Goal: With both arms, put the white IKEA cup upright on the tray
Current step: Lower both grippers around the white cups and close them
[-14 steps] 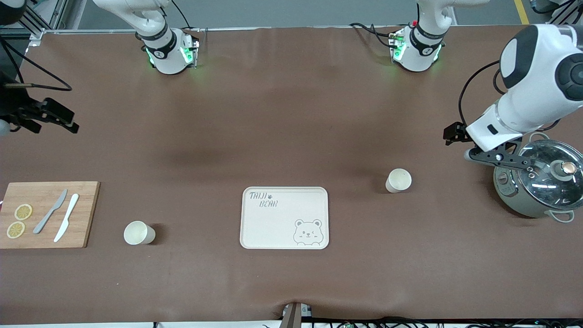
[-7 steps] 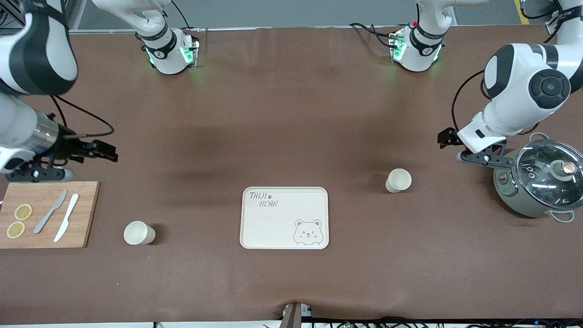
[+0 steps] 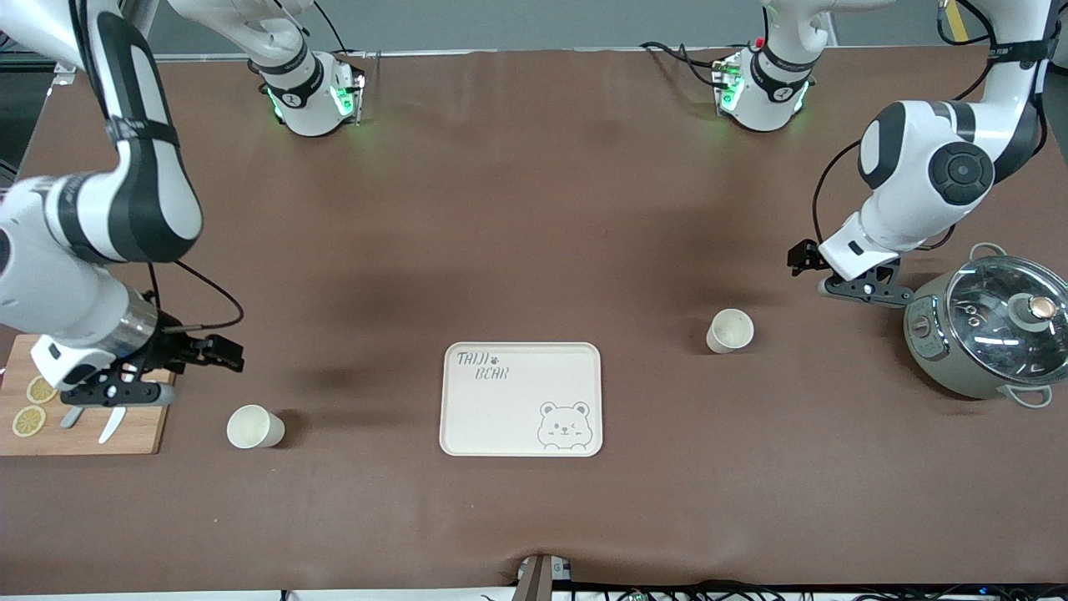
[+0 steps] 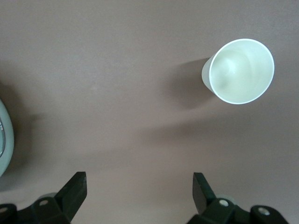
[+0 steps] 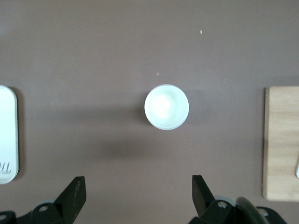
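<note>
Two upright white cups (image 3: pixel 254 426) (image 3: pixel 729 330) flank the cream tray (image 3: pixel 521 399).

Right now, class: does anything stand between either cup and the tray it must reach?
Nothing visible does. Bare brown table lies between the cup beside the cutting board and the tray, and likewise between the cup near the pot and the tray.
</note>
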Controlling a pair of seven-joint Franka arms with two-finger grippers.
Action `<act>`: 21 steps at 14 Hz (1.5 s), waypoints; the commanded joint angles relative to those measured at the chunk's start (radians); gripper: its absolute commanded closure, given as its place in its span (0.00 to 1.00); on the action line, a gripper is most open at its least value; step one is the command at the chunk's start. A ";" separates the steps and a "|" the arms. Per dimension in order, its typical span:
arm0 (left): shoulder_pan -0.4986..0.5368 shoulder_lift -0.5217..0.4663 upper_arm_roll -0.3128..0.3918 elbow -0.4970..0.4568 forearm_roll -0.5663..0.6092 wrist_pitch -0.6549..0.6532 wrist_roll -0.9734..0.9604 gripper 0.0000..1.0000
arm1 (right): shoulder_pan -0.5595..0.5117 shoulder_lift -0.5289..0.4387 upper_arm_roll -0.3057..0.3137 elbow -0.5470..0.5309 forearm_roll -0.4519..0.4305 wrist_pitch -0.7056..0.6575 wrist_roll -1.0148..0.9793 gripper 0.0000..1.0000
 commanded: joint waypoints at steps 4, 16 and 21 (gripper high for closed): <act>-0.001 0.113 -0.065 0.049 -0.005 0.084 -0.044 0.00 | 0.003 0.148 -0.004 0.036 0.005 0.232 0.000 0.00; -0.018 0.269 -0.108 0.149 0.008 0.182 -0.130 0.00 | 0.015 0.327 -0.004 0.025 -0.001 0.443 -0.003 0.00; -0.018 0.312 -0.107 0.193 0.014 0.184 -0.122 0.00 | 0.026 0.329 -0.004 0.021 -0.003 0.440 -0.003 0.41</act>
